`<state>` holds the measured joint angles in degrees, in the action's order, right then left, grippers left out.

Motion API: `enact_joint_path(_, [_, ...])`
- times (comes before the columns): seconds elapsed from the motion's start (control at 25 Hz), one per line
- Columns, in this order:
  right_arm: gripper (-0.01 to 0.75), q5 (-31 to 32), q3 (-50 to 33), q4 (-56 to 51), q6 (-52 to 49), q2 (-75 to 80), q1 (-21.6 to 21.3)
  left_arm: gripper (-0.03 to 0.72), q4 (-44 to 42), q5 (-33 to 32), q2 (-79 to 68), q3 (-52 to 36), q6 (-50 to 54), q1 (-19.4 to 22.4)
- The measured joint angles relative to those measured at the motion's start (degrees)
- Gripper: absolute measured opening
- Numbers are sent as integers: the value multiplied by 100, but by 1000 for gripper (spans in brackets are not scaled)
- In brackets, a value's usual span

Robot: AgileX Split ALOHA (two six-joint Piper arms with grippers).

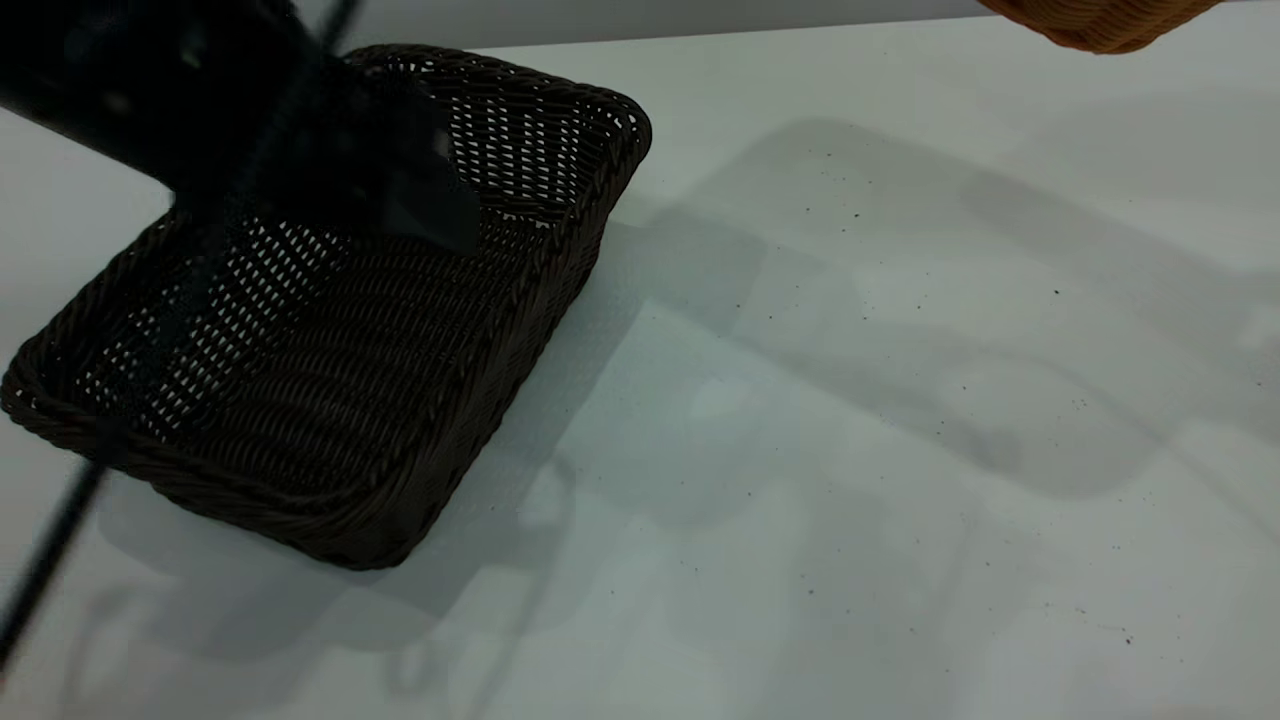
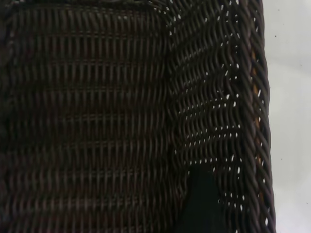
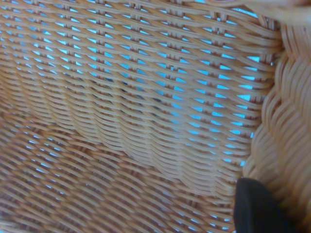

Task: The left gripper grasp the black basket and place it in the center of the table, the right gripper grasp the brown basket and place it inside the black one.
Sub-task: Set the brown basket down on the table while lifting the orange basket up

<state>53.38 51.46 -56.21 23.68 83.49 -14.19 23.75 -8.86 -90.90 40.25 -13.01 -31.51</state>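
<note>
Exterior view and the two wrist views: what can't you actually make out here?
- Left pincer: a dark blur over the black basket in the exterior view; open or shut is unreadable.
- Brown basket: cut off by the exterior view's top edge.
- Right pincer: only one dark fingertip shows in the right wrist view; the brown basket's weave fills the rest.

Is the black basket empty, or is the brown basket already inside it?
Empty: the black basket shows only bare weave inside; the brown basket sits at the table's far edge.
</note>
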Motion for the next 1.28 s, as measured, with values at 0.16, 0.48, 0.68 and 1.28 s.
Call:
enact_joint_path(0.16, [112,0,-5,-11,18,0,0,468,0,339,-400,0,106,-252])
enact_joint_path(0.48, [112,14,-5,-272,213,0,0,468,0,1000,-923,31,280,-319])
enact_joint_path(0.68, [112,18,-5,-315,225,0,0,468,0,1150,-988,31,280,-344])
enact_joint_path(1.28, [112,99,-5,-369,260,-5,0,468,-6,1642,-1550,188,253,-590])
